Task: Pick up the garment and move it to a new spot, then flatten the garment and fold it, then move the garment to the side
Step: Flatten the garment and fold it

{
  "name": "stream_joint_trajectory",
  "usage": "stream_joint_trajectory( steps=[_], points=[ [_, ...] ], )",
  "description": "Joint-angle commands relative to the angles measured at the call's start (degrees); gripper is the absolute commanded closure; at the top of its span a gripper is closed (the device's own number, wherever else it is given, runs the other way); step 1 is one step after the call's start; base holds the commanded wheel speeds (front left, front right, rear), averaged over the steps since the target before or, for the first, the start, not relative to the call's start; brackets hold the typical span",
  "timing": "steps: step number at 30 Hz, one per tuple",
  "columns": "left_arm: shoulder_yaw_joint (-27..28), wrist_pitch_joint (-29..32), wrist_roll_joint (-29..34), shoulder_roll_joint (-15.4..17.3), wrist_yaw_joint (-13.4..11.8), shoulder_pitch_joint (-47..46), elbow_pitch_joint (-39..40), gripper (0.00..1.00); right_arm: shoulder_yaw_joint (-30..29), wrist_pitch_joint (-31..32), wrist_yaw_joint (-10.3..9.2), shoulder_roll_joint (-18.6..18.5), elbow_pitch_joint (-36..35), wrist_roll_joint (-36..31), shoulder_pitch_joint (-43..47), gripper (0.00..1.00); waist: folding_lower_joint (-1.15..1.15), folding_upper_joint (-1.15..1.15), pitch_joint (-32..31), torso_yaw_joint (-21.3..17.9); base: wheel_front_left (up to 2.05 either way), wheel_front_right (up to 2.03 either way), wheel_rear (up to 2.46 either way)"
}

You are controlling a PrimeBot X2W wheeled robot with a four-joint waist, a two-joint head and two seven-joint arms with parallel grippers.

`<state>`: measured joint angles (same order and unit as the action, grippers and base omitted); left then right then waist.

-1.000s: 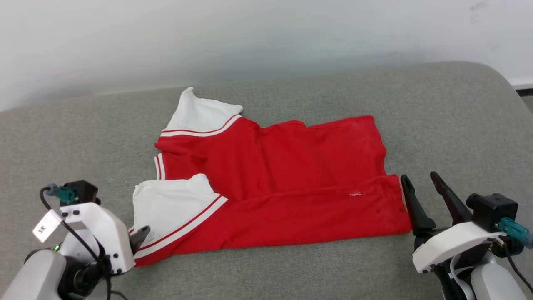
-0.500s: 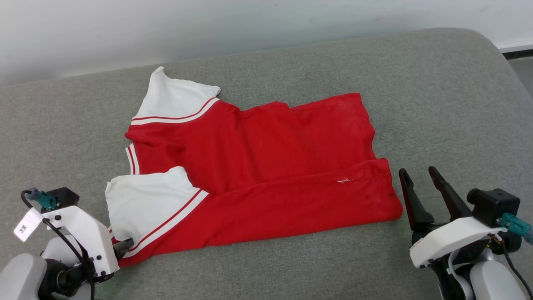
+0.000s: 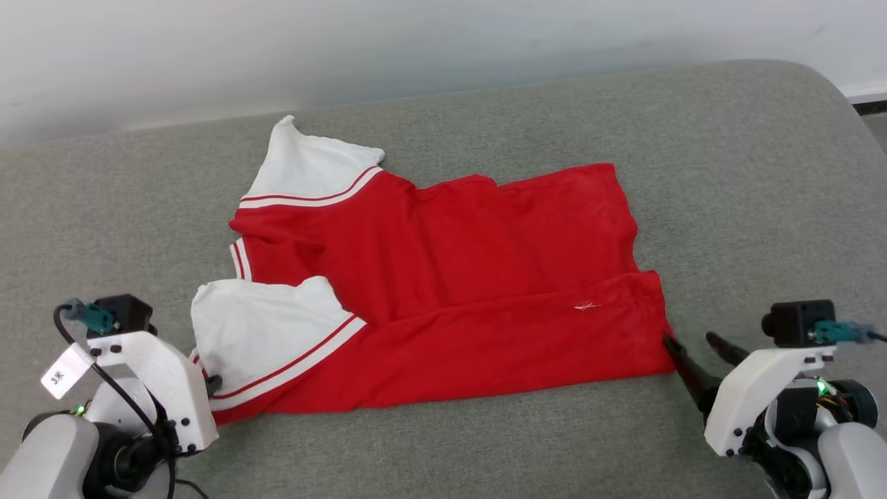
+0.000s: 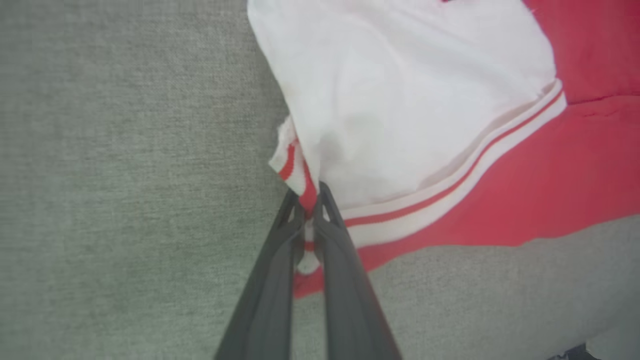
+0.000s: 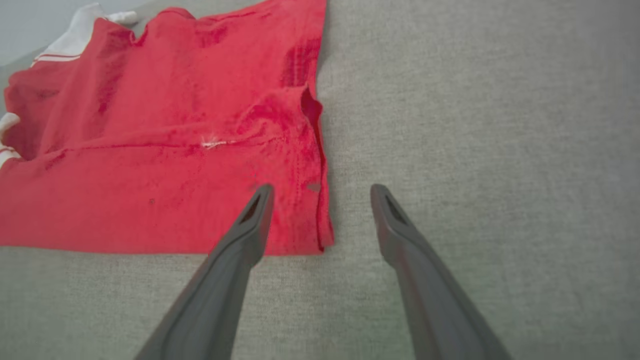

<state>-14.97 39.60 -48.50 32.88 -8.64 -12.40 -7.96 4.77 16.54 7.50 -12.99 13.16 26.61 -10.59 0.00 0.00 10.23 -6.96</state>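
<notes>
Small white paper tag (image 3: pixel 61 376), hanging just left of the white plastic wrist bracket (image 3: pixel 163 374) behind the left end effector (image 3: pixel 213 383), printed in black "3米", text tilted

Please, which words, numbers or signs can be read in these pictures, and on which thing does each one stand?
"3米": on the white tag hanging from the cable on the left arm.
The garment: no lettering on the side that faces up.

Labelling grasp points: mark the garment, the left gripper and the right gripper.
garment (image 3: pixel 485 263): head view, red body panel.
left gripper (image 4: pixel 308 196): left wrist view, between its fingertips.
right gripper (image 5: pixel 321 189): right wrist view, between its fingertips.
</notes>
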Motion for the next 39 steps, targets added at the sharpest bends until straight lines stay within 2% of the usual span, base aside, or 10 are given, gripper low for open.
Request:
stream_joint_trajectory(
  steps=[1, 4, 6, 12, 17, 18, 19, 20, 30, 39],
  points=[
    [0.1, -0.6, 0.6, 0.4, -0.6, -0.4, 2.1, 1.00, 1.0, 5.5, -0.02, -1.5, 0.3, 1.8, -1.4, 0.00, 0.00, 0.00, 0.2, 0.8, 0.00, 0.00, 0.00],
    [-0.1, -1.0, 1.6, 0.7, -1.2, -0.9, 5.0, 1.00, 2.2, 13.3, -0.02, -3.1, 0.5, 3.6, -2.9, 0.00, 0.00, 0.00, 1.1, 1.8, 0.00, 0.00, 0.00],
    [-0.3, -0.9, 2.1, 0.7, -1.5, -1.0, 6.6, 1.00, 2.8, 16.3, -0.02, -3.7, 0.5, 3.7, -4.3, 0.00, 0.00, 0.00, 1.8, 2.4, 0.00, 0.00, 0.00],
    [-1.2, -1.4, 2.6, -0.1, -1.5, -2.0, 8.6, 1.00, 4.5, 21.5, -0.02, -4.4, 4.0, 2.9, -8.4, 0.00, 0.00, 0.00, 3.9, 3.9, 0.00, 0.00, 0.00],
    [-1.7, -2.2, 2.6, -0.9, -1.1, -1.9, 7.8, 1.00, 7.1, 26.1, 0.00, -3.2, 8.1, 4.9, -8.4, 0.00, 0.00, 0.00, 4.5, 4.8, 0.00, 0.00, 0.00],
    [-1.8, -2.4, 2.5, -1.0, -1.0, -1.8, 7.7, 1.00, 7.4, 26.5, 0.02, -3.2, 8.5, 5.2, -8.4, 0.55, 0.00, 0.00, 4.5, 4.9, 0.00, 0.00, 0.00],
    [-1.9, -2.5, 2.4, -1.1, -0.9, -1.7, 7.5, 1.00, 7.7, 26.7, 0.07, -3.2, 8.7, 5.5, -8.4, 0.90, 0.00, 0.00, 4.5, 4.9, 0.00, 0.00, 0.00],
    [-1.9, -2.6, 2.4, -1.2, -0.8, -1.6, 7.2, 1.00, 7.8, 27.0, 0.07, -3.1, 9.0, 6.1, -8.4, 1.00, 0.00, 0.00, 4.4, 5.0, 0.00, 0.00, 0.00],
    [-1.6, -7.0, 2.8, -2.2, -0.4, 1.3, 6.3, 1.00, 7.4, 24.6, -0.01, -6.2, 6.5, 7.3, -9.3, 1.00, 0.00, 0.00, 0.0, 4.8, 0.00, 0.00, 0.00],
    [-0.3, -9.2, 1.9, -1.8, -2.7, 9.7, 8.9, 1.00, 7.8, 25.2, -0.02, -7.0, 4.0, 7.9, -3.8, 1.00, 0.00, 0.00, -6.8, 4.6, 0.00, 0.00, 0.00]
  ],
)
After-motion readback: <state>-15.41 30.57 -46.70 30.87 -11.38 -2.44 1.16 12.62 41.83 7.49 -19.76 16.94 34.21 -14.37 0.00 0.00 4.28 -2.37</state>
